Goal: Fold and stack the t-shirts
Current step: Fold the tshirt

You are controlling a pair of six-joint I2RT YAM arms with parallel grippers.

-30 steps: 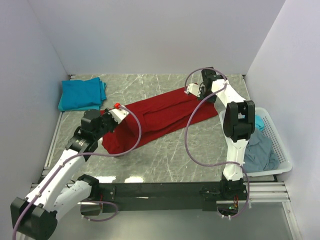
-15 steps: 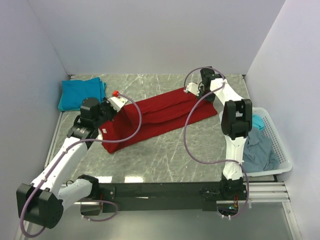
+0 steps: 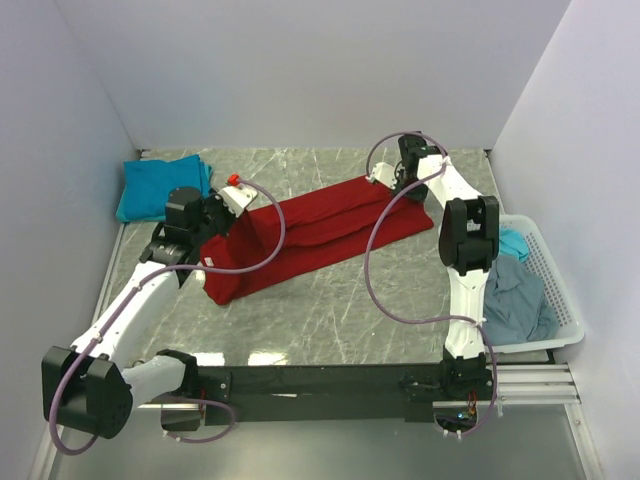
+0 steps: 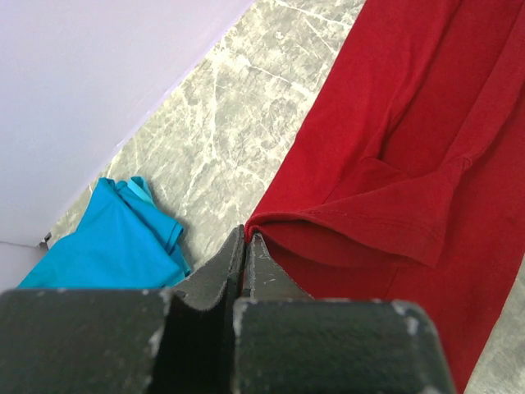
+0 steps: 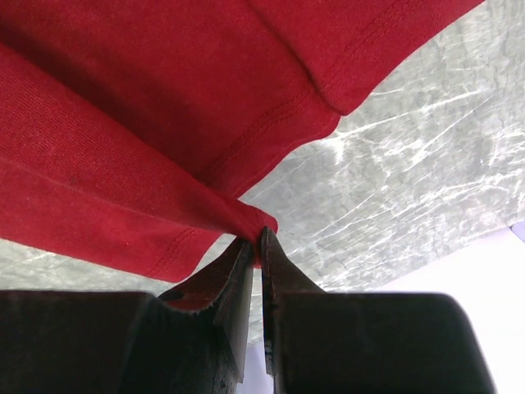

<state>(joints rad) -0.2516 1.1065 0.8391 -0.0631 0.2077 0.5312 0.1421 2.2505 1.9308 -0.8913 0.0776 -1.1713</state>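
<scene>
Our left gripper [image 4: 246, 238] is pressed together on a hem fold at one end of the red t-shirt [image 3: 320, 228], and our right gripper [image 5: 256, 240] pinches a hem corner at the other end, so we judge ourselves mid-fold. Next we need to carry both pinched edges across evenly so the crease runs straight. The shirt lies as a diagonal band, doubled lengthwise, in the middle of the bench [image 3: 340, 305], its left end close to the folded teal t-shirt [image 3: 160, 190] at the far-left corner.

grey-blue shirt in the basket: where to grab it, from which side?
I'd pinch a raised fold near the middle of the grey-blue t-shirt, coming straight down from above: it lies crumpled inside the white basket, whose walls block any sideways approach.
</scene>
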